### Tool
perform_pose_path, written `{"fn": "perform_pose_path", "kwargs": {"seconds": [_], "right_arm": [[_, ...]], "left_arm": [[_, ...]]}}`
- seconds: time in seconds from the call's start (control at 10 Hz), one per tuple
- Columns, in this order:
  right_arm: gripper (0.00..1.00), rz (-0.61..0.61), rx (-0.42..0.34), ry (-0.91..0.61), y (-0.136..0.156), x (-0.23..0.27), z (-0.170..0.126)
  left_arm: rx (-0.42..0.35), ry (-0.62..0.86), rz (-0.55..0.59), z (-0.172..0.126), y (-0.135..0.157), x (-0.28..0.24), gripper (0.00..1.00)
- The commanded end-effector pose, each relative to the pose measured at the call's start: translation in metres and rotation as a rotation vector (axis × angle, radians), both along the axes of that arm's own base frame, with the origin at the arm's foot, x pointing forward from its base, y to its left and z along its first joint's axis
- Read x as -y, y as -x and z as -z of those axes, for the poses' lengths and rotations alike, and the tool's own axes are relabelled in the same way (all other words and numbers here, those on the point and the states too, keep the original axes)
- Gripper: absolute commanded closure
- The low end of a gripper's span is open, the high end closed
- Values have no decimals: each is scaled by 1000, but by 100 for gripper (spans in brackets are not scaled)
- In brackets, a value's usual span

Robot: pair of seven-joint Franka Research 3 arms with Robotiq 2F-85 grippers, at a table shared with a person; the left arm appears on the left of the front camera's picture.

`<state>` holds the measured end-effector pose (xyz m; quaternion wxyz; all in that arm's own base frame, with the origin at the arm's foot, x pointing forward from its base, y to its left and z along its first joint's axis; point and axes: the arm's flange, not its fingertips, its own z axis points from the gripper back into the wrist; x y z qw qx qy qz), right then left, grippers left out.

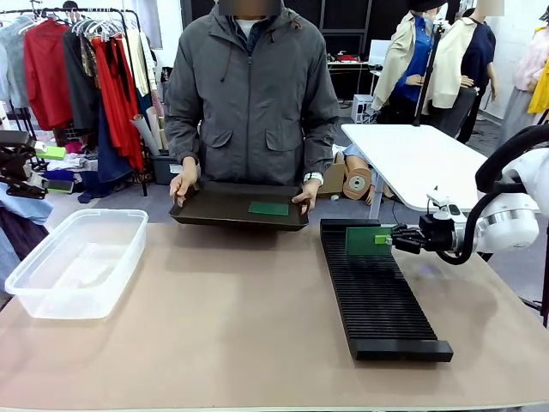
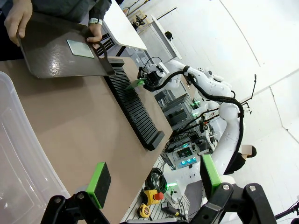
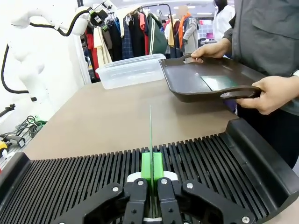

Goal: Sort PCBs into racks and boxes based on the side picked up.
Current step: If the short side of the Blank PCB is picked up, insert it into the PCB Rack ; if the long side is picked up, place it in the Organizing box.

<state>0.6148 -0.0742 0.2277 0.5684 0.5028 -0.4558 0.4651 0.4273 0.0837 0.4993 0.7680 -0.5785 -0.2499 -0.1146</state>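
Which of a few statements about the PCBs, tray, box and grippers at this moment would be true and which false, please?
1. The right gripper holds an upright PCB at the rack's far end. True.
2. The box contains two PCBs. False: no PCB lies in it.
3. The person holds a tray carrying a flat PCB. True.
4. The left gripper is shut. False: its jaws stand open, holding nothing.
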Motion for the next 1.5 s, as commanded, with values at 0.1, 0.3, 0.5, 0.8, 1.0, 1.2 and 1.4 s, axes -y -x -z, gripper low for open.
{"fn": "perform_pose_path", "kwargs": {"seconds": [0.1, 0.3, 0.5, 0.8, 1.0, 1.2, 1.4], "right_arm": [[100, -4, -2, -4, 0, -1, -1], [100, -4, -2, -4, 0, -1, -1], [100, -4, -2, -4, 0, -1, -1], [100, -4, -2, -4, 0, -1, -1], [100, -4, -2, -4, 0, -1, -1], [100, -4, -2, -4, 0, -1, -1], [100, -2, -4, 1, 1, 0, 2]], "left_arm": [[-7, 10, -1, -2, 1, 0, 0], [-7, 10, -1, -2, 1, 0, 0], [-7, 10, -1, -2, 1, 0, 0], [-7, 10, -1, -2, 1, 0, 0], [-7, 10, -1, -2, 1, 0, 0], [-7, 10, -1, -2, 1, 0, 0], [-7, 10, -1, -2, 1, 0, 0]]}}
